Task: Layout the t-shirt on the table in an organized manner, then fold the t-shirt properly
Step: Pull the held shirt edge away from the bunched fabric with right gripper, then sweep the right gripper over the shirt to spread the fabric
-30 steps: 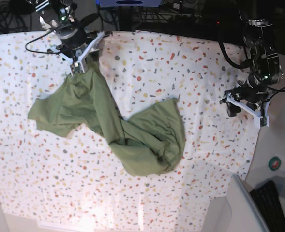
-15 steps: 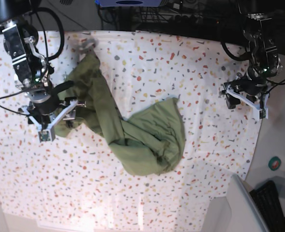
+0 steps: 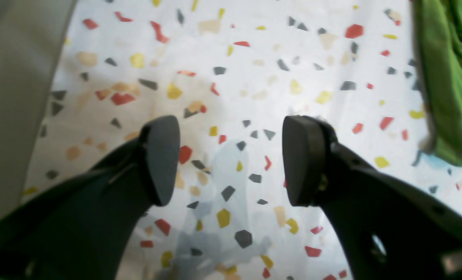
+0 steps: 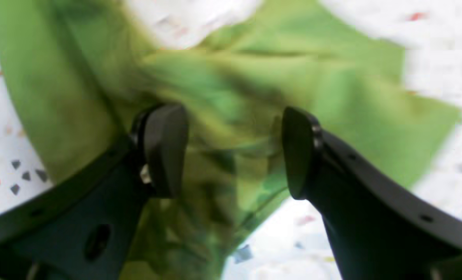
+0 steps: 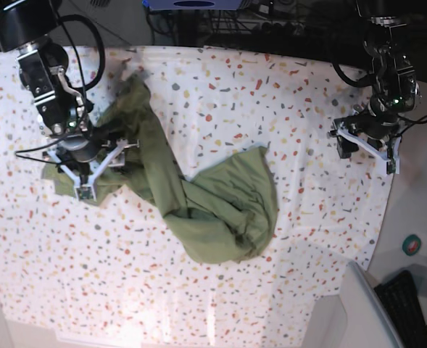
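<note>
T-shirt crumpled beneath spread right pincer, left pincer spread, well apart

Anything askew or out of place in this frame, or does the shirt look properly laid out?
The t-shirt is far from laid out: it lies twisted in a crumpled band across the table, bunched at its lower end. The right gripper hovers open over its left part; the left gripper is open over bare cloth near the table edge.
</note>
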Robot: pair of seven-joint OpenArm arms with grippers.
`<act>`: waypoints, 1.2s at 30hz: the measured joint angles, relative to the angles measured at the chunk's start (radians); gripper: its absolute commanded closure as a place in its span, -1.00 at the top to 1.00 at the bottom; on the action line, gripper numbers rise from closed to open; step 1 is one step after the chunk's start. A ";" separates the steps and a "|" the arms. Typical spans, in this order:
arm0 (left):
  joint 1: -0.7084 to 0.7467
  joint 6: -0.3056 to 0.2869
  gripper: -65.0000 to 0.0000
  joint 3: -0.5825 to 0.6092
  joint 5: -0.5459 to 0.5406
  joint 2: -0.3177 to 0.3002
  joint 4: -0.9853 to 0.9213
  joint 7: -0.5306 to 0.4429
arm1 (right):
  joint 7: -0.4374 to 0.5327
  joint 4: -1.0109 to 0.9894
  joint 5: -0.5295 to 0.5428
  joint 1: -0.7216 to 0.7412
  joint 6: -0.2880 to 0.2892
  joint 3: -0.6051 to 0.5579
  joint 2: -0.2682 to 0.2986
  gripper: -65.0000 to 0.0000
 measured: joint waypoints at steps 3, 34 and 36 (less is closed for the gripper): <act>0.000 0.006 0.23 -0.001 0.003 -0.001 -0.001 0.000 | -0.003 -0.035 0.000 0.011 -0.002 0.002 -0.018 -0.25; -0.227 0.002 0.22 -0.012 0.005 -0.037 -0.169 0.000 | -0.003 0.325 -0.009 -0.336 -0.010 -0.400 0.108 -1.00; -0.218 -0.009 0.22 -0.057 0.011 -0.063 -0.169 -0.002 | -0.004 0.329 -0.008 -0.344 -0.010 -0.400 0.111 -1.00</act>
